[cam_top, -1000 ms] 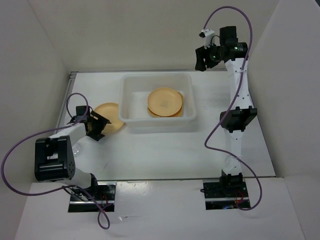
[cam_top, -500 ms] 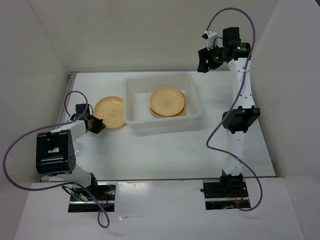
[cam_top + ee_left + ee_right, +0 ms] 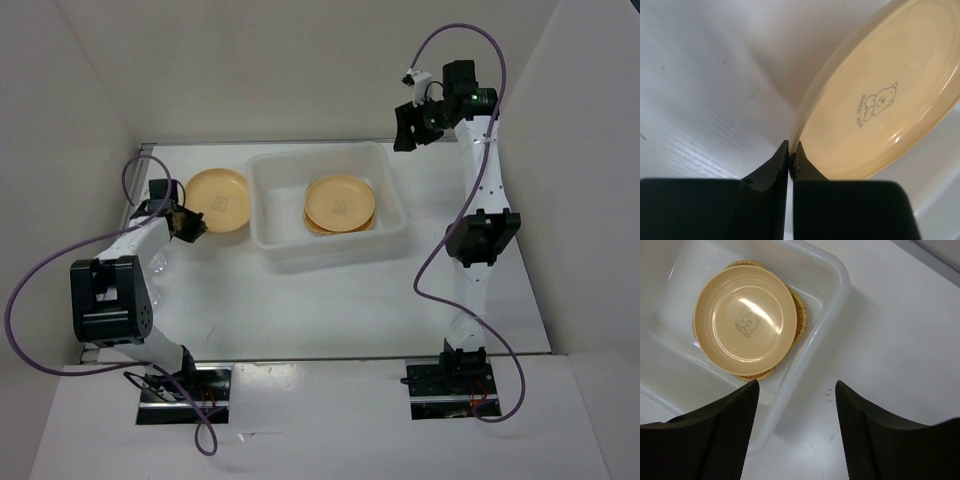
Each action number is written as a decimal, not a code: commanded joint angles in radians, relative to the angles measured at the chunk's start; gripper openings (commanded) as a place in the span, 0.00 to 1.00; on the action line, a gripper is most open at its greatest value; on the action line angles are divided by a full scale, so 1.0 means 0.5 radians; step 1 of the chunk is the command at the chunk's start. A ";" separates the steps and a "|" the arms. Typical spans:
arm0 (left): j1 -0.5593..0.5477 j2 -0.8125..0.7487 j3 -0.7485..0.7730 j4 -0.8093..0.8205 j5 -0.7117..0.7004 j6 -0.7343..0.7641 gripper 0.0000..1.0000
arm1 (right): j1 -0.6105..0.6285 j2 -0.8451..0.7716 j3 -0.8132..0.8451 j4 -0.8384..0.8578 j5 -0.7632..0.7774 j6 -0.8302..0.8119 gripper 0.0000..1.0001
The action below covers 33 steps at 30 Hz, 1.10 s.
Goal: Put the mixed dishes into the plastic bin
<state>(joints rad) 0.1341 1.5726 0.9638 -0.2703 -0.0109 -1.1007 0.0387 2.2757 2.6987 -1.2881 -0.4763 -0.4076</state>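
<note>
My left gripper is shut on the rim of a round tan-yellow plate at the left of the plastic bin. In the left wrist view the fingertips pinch the edge of that plate, which stands tilted, its bear mark facing the camera. Inside the bin lies a second round plate on top of the orange-tan woven plate. My right gripper hangs open and empty, high over the bin's far right corner.
White walls close in the table on the left, back and right. The left arm's purple cable loops beside the left wall. A few dark scuff marks show on the table to the right of the bin.
The left gripper closed on the plate's rim and carried it back and left, tilting it up. The bin shifted slightly to the right. The right gripper stayed open, barely moving.
</note>
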 commanded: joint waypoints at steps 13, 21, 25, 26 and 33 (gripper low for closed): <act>0.161 -0.031 0.704 -0.291 -0.190 -0.106 0.00 | -0.007 -0.149 -0.111 -0.026 -0.017 -0.044 0.68; -0.019 0.352 1.345 -0.239 0.524 0.226 0.00 | -0.007 -0.124 -0.059 -0.026 -0.017 -0.044 0.72; -0.258 0.615 1.722 -0.239 0.879 0.351 0.00 | -0.007 -0.124 -0.041 -0.026 -0.017 -0.044 0.73; -0.301 0.689 1.830 -0.351 0.942 0.400 0.00 | -0.007 -0.124 -0.041 -0.026 -0.017 -0.044 0.73; -0.645 1.079 2.291 -0.650 1.052 0.695 0.00 | -0.007 -0.143 -0.041 -0.026 0.001 -0.044 0.73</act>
<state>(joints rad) -0.1570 2.0838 2.0491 -0.5323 0.4225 -0.8322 0.0387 2.2723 2.6492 -1.2892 -0.4801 -0.4183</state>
